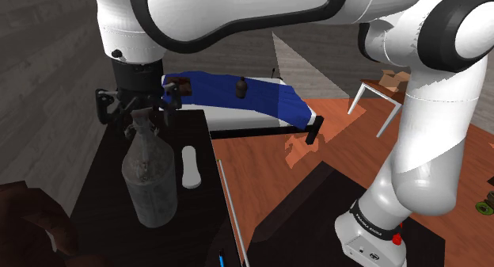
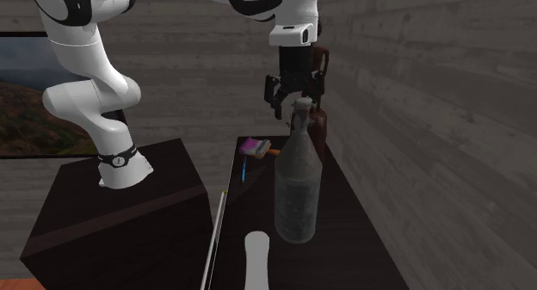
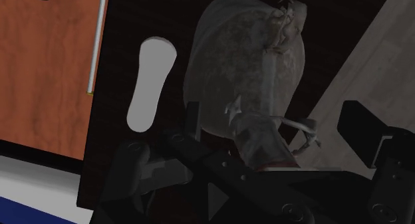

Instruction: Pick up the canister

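Grey canister (image 1: 148, 174) stands upright on dark table (image 1: 103, 170), its neck between the fingers (image 3: 362, 126) of the gripper (image 3: 276, 123). They're spread apart, not clasping it. Count: one canister, one white oblong (image 1: 190, 167) at its 3 o'clock in shoulder view.

Arm (image 1: 427, 139) outstretched, fingers (image 3: 362, 126) apart

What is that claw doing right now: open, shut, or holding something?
The black claw: open, with a finger on either side of the neck of the grey translucent bottle-shaped canister, not clasping it.
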`<state>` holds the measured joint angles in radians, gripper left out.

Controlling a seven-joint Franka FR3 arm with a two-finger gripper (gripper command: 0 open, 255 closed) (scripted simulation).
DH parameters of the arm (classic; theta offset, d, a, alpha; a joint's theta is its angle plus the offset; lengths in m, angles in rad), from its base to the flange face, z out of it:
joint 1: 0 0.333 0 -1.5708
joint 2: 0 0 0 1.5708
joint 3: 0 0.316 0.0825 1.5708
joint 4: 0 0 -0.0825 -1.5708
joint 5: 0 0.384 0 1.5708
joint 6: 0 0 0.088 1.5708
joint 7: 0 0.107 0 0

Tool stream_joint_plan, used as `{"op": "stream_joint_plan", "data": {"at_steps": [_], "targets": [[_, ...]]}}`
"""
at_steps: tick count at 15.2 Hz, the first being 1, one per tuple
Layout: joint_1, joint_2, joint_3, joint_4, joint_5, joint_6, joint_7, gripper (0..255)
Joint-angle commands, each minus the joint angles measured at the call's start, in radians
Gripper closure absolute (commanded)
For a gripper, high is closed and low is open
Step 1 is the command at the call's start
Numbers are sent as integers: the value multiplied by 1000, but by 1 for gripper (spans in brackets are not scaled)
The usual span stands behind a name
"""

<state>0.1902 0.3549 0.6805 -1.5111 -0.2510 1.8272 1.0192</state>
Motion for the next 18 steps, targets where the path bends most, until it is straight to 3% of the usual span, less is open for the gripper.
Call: {"op": "stream_joint_plan", "data": {"at_steps": [1, 2, 11, 18], "targets": [[-2, -3, 0, -13, 1, 11, 1, 0], [-1, -1, 0, -10, 0, 10, 1, 255], [-2, -3, 0, -13, 1, 11, 1, 255], [11, -2, 4, 84, 4, -83, -6, 255]]}}
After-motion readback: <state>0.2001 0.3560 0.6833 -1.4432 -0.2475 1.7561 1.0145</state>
